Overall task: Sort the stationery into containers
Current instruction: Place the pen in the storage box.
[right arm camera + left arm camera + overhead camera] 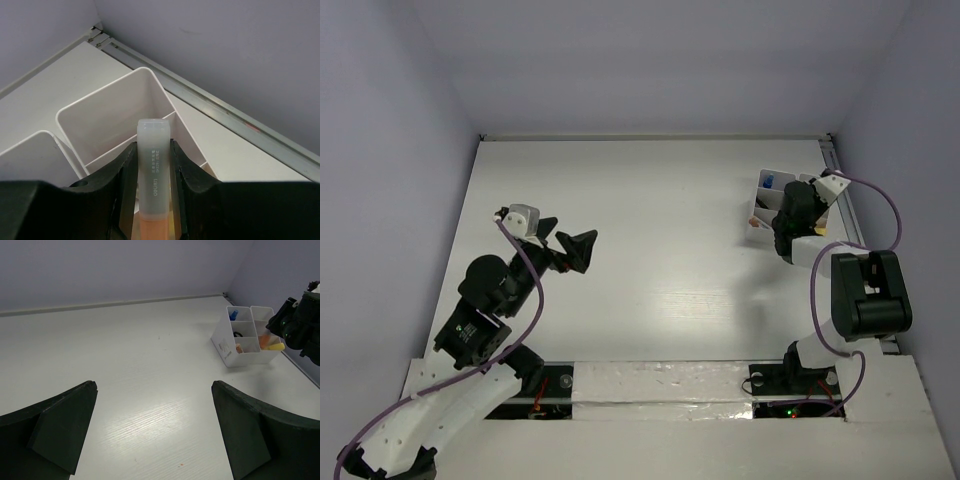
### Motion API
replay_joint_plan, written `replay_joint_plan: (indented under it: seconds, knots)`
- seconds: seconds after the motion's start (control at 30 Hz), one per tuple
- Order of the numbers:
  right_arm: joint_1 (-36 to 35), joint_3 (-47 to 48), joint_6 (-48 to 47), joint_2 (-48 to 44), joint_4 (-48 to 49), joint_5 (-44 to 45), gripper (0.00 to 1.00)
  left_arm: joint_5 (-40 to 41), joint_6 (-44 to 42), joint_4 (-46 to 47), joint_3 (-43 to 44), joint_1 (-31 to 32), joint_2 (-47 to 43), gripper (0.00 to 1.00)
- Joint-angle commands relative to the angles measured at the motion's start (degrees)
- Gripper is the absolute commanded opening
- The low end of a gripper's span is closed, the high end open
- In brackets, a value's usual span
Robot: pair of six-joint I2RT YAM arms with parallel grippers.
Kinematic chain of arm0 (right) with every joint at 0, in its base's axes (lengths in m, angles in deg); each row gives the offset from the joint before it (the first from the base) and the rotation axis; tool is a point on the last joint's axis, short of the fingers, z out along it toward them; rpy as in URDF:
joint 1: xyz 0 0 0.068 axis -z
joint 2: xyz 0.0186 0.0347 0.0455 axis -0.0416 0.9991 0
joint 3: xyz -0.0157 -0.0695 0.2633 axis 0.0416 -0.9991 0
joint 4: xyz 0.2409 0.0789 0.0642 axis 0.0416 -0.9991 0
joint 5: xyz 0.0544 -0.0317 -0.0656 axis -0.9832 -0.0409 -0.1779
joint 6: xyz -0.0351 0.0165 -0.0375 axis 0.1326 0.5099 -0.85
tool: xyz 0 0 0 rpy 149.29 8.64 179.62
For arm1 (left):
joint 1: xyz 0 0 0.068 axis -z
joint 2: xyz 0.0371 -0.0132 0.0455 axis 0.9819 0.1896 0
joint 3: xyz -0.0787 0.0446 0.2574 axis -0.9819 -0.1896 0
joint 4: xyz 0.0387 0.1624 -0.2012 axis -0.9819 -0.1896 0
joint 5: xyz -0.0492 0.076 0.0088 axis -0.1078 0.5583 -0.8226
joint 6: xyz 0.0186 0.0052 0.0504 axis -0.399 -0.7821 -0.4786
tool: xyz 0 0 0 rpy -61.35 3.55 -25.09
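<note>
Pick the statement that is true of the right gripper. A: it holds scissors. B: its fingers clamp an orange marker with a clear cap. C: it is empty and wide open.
B: the fingers of the right gripper press both sides of the orange marker, over the white organizer.

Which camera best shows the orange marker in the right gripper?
Right wrist: the orange marker fills the frame, clamped in the right gripper. Left wrist shows at most a distant orange speck; top external hides it.

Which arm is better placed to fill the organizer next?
Right. The right gripper is shut on the orange marker over the white organizer; the left gripper is open, empty, far away.
</note>
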Motion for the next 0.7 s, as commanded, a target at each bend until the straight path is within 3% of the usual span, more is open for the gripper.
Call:
replay_joint_plan:
  seconds: [0.0, 0.37, 0.67]
  knots:
    - [-0.8, 1.0, 0.0, 0.7, 4.8, 3.8, 0.07, -0.9, 0.1, 3.7, -0.5, -0.4, 0.7, 0.99]
    - [-0.8, 1.7, 0.1, 0.2, 3.0, 3.3, 0.36, -0.9, 0.2, 3.7, -0.4, -0.4, 0.4, 0.99]
    - [-0.8, 1.5, -0.3, -1.0, 1.6, 2.8, 0.42, -0.8, 0.2, 3.7, -0.4, -0.4, 0.2, 0.99]
